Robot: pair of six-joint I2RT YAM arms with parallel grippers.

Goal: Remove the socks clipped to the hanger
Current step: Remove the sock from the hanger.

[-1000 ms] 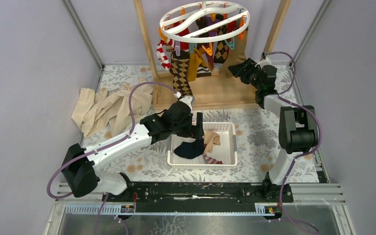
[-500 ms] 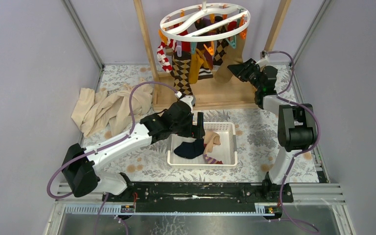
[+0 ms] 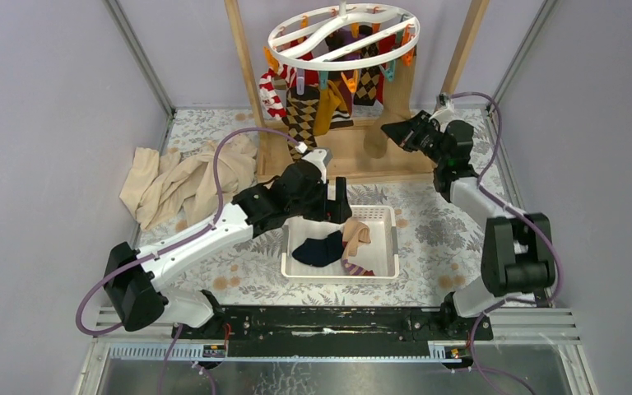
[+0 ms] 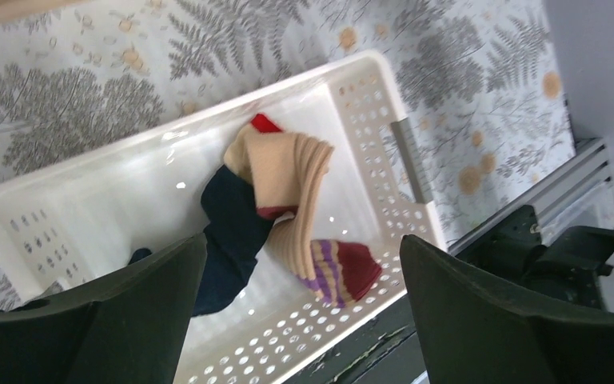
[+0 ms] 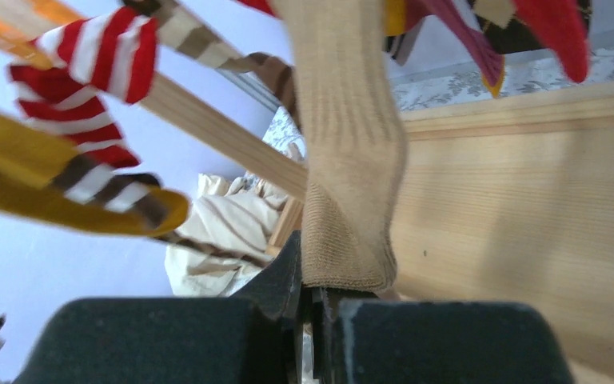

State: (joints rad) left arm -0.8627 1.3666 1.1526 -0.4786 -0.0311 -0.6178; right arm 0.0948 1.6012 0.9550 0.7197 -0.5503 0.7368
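The white round hanger (image 3: 341, 33) hangs from the wooden rack with several socks clipped under it: red-and-white striped (image 3: 271, 90), brown argyle (image 3: 300, 115), mustard (image 3: 327, 103). A long tan sock (image 3: 381, 123) hangs at its right side. My right gripper (image 3: 395, 130) is shut on that tan sock, pinched between the jaws of the right gripper (image 5: 313, 292). My left gripper (image 3: 337, 206) stands open over the white basket (image 3: 383, 216), nothing between the jaws of the left gripper (image 4: 302, 240). In the basket lie a navy sock (image 4: 228, 232) and a tan sock with red and purple stripes (image 4: 304, 200).
The wooden rack's base board (image 3: 354, 160) and two upright posts (image 3: 243, 58) stand behind the basket. A large beige cloth (image 3: 181, 181) lies crumpled at the left. Grey walls close in both sides.
The right gripper closed on the tan sock and drew back and up, pulling the sock taut. The left arm shifted slightly forward and right over the basket, still open.
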